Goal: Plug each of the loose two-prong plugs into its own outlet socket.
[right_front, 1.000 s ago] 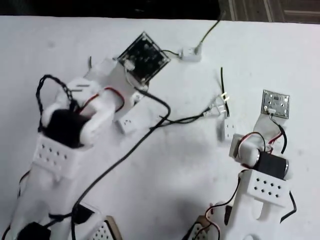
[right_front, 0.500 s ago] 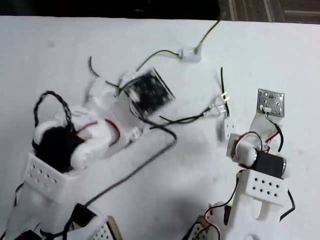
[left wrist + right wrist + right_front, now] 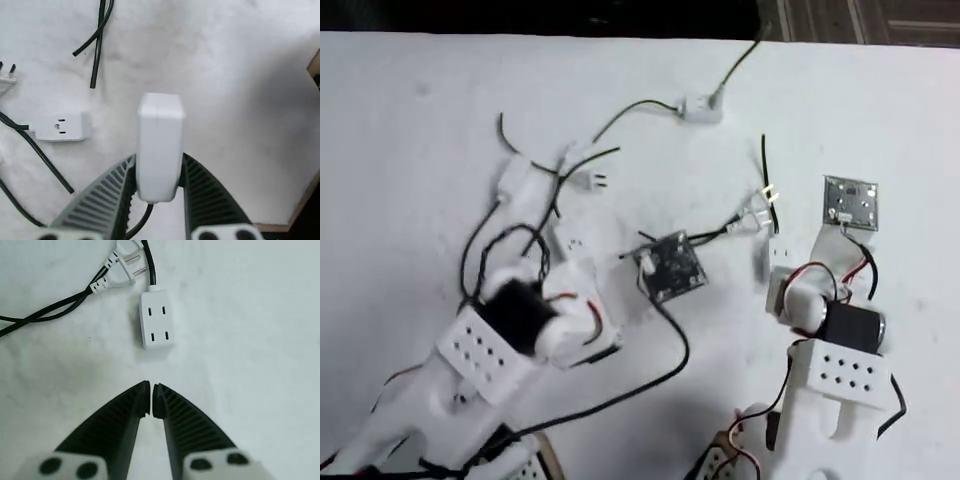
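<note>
My left jaws clamp a white socket block by its sides, with its cord trailing back between them. Ahead and off to one side lie a second socket and a loose plug on the surface. My right jaws are nearly closed and empty. Just ahead of them sits an outlet with two pairs of slots, and two plugs lie beyond it. I'd hold the block level and line the prongs up squarely. I can read no print.
</note>
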You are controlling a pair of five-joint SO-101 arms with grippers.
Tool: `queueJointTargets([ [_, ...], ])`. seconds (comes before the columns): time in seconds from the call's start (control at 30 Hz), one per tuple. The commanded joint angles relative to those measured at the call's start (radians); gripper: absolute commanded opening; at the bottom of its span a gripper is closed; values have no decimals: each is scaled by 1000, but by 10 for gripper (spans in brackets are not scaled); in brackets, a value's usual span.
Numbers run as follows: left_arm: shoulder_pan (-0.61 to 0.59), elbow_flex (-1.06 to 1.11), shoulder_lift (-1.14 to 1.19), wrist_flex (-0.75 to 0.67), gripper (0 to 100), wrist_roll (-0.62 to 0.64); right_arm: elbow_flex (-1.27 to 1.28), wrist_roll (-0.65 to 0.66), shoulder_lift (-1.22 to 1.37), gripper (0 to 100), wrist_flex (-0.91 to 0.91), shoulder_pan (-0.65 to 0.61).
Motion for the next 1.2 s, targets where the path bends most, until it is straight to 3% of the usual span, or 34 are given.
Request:
queueJointTargets([
  [0.0, 39, 252, -122, -169, 21, 15, -3, -8, -15, 17, -10, -15],
  [0.23, 12, 440, -157, -350, 21, 11, -3, -8, -15, 17, -12, -16],
  [0.67, 16, 517, -140, -374, 20, -38, -3, -8, -7, 17, -15, -16],
  [0.93, 18, 319, 231, -371, 20, 5, 3, -8, -7, 17, -15, -16],
  [1.17, 15, 269, 387, -405, 21, 12, 15, -8, -13, 17, -16, -18],
])
